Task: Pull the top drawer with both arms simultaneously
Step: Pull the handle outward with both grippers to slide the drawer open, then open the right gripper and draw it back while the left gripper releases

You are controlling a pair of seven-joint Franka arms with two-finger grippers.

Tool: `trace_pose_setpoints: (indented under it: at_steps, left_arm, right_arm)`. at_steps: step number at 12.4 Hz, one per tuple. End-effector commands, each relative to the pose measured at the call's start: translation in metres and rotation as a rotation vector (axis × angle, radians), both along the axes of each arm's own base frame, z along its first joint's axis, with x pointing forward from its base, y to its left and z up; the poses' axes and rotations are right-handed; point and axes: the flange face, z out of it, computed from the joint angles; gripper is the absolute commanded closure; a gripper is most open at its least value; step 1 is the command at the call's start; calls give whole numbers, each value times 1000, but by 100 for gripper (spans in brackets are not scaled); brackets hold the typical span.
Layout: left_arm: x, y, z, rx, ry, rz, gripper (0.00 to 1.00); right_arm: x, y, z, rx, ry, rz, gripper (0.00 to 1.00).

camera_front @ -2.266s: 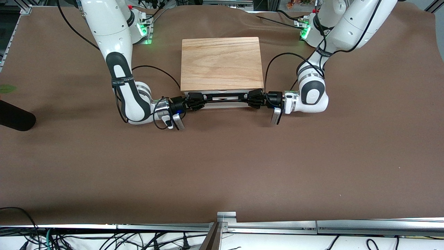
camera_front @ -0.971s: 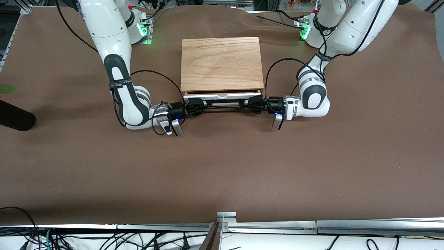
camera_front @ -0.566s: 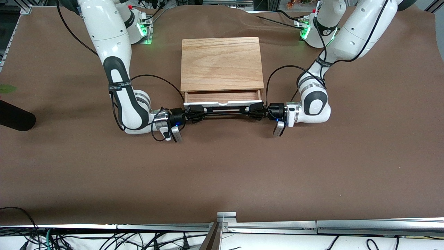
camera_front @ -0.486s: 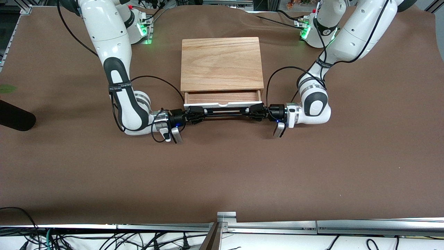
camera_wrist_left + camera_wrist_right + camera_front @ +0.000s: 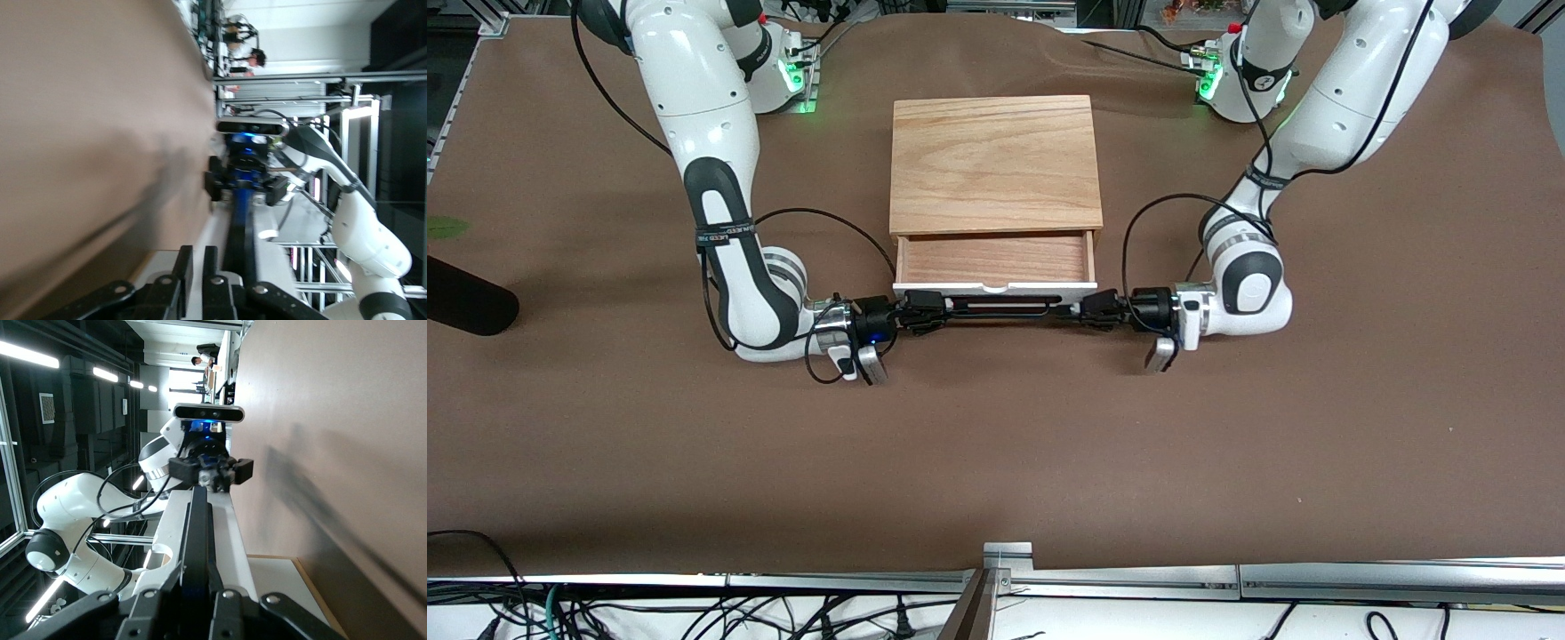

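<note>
Left gripper (image 5: 1080,312) clenched on the black wire handle (image 5: 1000,308) at the end toward the left arm's end of the table (image 5: 996,444); fingers (image 5: 243,250) pinched flat around the bar in the left wrist view. Right gripper (image 5: 943,310) clenched on the same handle at the end toward the right arm's end; fingers (image 5: 200,577) closed on the bar in the right wrist view. Both wrists held level well above the table, pointing at each other along the handle.

Handle fixed across the white front panel (image 5: 994,289) of the top drawer (image 5: 996,258). Drawer partly out of the wooden box (image 5: 996,160), light-wood floor exposed between box edge and front panel, small notch visible in the panel's upper edge. Front panel nearer to the front camera than the box.

Box sitting on the brown table midway between the two green-lit bases. Left arm (image 5: 1352,98) and right arm (image 5: 694,98) each bent down from base to handle, black cables looping by the wrists.
</note>
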Motion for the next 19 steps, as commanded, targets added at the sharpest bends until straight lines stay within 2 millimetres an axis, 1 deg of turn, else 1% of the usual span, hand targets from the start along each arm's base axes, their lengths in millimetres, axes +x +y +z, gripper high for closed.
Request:
trace_pose_setpoints:
  at_steps: [1,3,4,5,6,7,8,9,10,11,12,14,15,16,17,19]
  left_arm:
    - [13,7,-9,15,29,-4,100]
    - [21,15,-12,36,25,6,100]
    - [23,15,-11,36,37,9,100]
    - [27,18,-8,36,47,17,100]
    - [32,28,-3,42,44,31,100]
    - [37,39,9,57,21,34,100]
    - [40,46,17,69,-3,30,71]
    - [42,56,22,71,-35,40,1]
    - [43,65,26,76,-72,49,0]
    - [48,77,41,82,-92,59,0]
    - [51,87,58,127,-98,21,0]
    - [58,106,109,245,-78,-33,0]
    - [59,118,131,325,-94,-63,0]
    - [58,125,153,405,-105,-100,0]
    - [56,137,175,481,-98,-121,0]
    - [50,154,209,617,-111,-161,0]
  right_arm:
    - [47,-39,20,24,-20,-90,85]
    - [49,-40,20,13,-13,-100,85]
    - [52,-39,22,15,-15,-100,85]
    - [54,-43,20,13,-14,-106,85]
    - [58,-45,21,11,-22,-112,85]
    - [59,-45,17,7,-20,-113,85]
    - [61,-45,16,3,-24,-116,85]
    - [61,-44,13,-4,-23,-119,85]
    - [64,-45,14,-10,-29,-127,86]
    - [66,-45,14,-13,-34,-129,86]
    - [67,-44,11,-17,-35,-131,86]
    - [69,-43,10,-22,-34,-133,86]
    - [69,-43,10,-23,-33,-133,78]
    - [68,-41,11,-22,-34,-131,13]
    - [68,-41,9,-22,-42,-130,0]
    - [69,-42,11,-40,-45,-139,0]
